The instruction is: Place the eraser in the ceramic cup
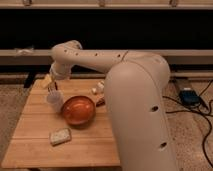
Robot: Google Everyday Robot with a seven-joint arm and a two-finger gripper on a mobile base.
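The ceramic cup (pixel 55 99), small, whitish and round, stands on the left part of the wooden table (pixel 35 150), just left of the orange bowl (pixel 78 110). My gripper (pixel 53 84) hangs at the end of the white arm, directly over the cup and well above its rim. The black eraser does not show as a block anywhere on the table. It is hidden, either at the gripper or down in the cup; I cannot tell which.
A pale speckled block (pixel 60 136) lies in front of the bowl. Small items (pixel 96 90) sit behind the bowl, beside the arm. The big white arm body (pixel 140 115) covers the table's right side. Cables and a blue device (pixel 189 96) lie on the floor at right.
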